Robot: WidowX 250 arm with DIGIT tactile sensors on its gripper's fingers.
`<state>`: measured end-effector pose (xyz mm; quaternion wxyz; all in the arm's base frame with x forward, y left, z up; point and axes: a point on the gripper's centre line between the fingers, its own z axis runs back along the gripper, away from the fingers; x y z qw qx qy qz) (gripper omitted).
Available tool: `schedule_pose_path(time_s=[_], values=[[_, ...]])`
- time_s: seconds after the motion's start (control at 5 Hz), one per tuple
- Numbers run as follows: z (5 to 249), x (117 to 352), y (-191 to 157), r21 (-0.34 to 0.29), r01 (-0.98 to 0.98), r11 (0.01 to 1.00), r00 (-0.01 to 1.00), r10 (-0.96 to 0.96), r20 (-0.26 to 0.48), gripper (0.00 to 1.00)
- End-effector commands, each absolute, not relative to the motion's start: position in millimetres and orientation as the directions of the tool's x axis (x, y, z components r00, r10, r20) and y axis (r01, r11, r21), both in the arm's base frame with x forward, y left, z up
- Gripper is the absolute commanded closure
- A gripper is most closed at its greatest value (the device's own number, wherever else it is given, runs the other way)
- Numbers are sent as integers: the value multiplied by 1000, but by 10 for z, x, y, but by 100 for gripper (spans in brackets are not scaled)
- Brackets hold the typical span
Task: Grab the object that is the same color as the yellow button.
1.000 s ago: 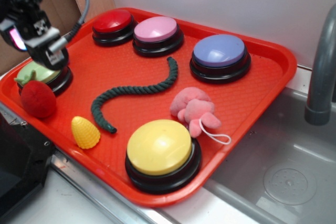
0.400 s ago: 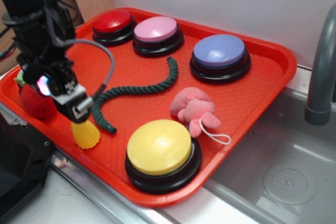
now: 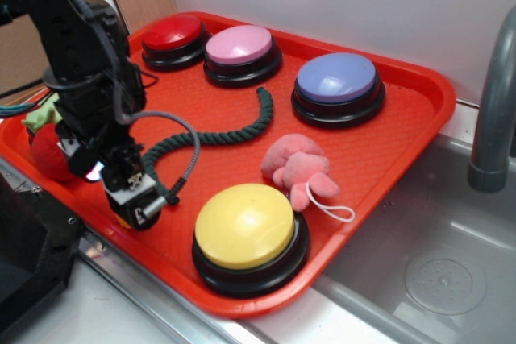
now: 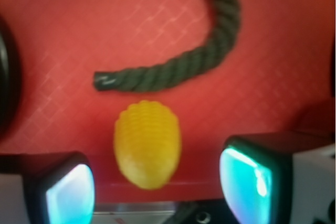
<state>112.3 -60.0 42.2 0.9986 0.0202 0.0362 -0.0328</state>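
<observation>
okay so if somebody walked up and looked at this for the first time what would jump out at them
Probably the bright red tray ringed with big dome buttons, the yellow button nearest the front edge. Then the black arm reaching down at the tray's front left corner, its tool open with the small yellow corn lying between the fingers, just below the end of a dark green rope.

The arm (image 3: 81, 62) is matte black and blocky, with a grey cable (image 3: 181, 147) looping off it. The pincer (image 3: 133, 203) has black-framed pads (image 4: 68, 195) glowing cyan and a light grey band above its black tip.
</observation>
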Motion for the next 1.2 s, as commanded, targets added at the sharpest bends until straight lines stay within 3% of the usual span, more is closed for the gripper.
schedule_pose_path(time_s=[0.0,0.2,0.4,0.8,1.0], values=[[366,1124,-626,15,70,997,996,-69,-63,0],[341,1131,-596,20,49,999,997,-48,-61,45],[341,1132,-567,18,21,1000,998,-20,-55,100],[401,1148,-534,26,17,1000,999,-16,-46,100],[678,1208,-487,-8,18,1000,1000,-18,4,100]])
